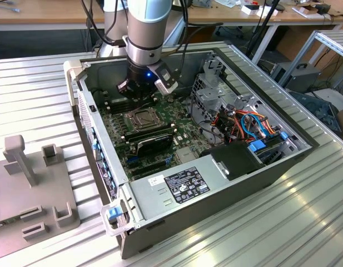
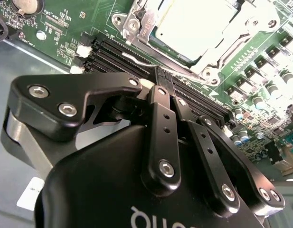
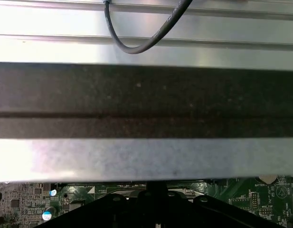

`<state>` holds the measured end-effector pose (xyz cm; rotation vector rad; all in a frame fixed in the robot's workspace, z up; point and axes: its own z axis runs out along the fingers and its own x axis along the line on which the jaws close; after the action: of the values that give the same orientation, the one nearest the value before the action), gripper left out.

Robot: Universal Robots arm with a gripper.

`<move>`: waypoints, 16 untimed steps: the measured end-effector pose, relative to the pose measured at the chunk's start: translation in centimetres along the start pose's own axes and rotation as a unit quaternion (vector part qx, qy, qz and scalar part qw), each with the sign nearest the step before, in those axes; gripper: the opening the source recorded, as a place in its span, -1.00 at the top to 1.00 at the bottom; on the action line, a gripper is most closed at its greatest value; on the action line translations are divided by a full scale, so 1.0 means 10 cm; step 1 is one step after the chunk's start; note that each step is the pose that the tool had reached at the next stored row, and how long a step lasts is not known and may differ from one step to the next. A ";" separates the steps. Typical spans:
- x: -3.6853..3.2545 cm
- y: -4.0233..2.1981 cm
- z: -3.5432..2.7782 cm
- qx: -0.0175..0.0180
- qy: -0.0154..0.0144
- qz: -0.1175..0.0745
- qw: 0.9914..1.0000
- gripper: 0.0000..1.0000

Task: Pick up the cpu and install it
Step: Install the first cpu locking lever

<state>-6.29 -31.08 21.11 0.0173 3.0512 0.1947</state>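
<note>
Silvery cpu (image 2: 191, 26) lying flat inside socket frame (image 2: 137, 21) on green motherboard (image 2: 61, 28), second wrist view. Gripper (image 2: 164, 76) hanging just beside socket, over black memory slots (image 2: 203, 102), fingers pressed together, holding nothing. Hovering inside open computer case (image 1: 96, 130) in exterior view, under grey arm (image 1: 146, 28). Judging chip as already seated, placing step apparently done. Judging remaining work as confirming flush seating; risking bent contacts if chip sitting skewed.
</note>
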 end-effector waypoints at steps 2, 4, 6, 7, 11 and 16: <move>-0.002 -0.001 0.011 0.000 0.000 0.000 1.000 0.79; -0.003 -0.002 0.011 0.000 0.000 0.000 1.000 0.79; -0.014 -0.002 0.014 0.000 0.000 0.000 1.000 0.79; -0.019 -0.002 0.016 0.000 0.000 0.000 1.000 0.79; -0.029 -0.003 0.030 0.000 0.000 0.000 1.000 0.79; -0.029 -0.006 0.044 0.000 0.000 0.000 1.000 0.79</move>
<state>-5.97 -31.09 20.69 0.0176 3.0514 0.1941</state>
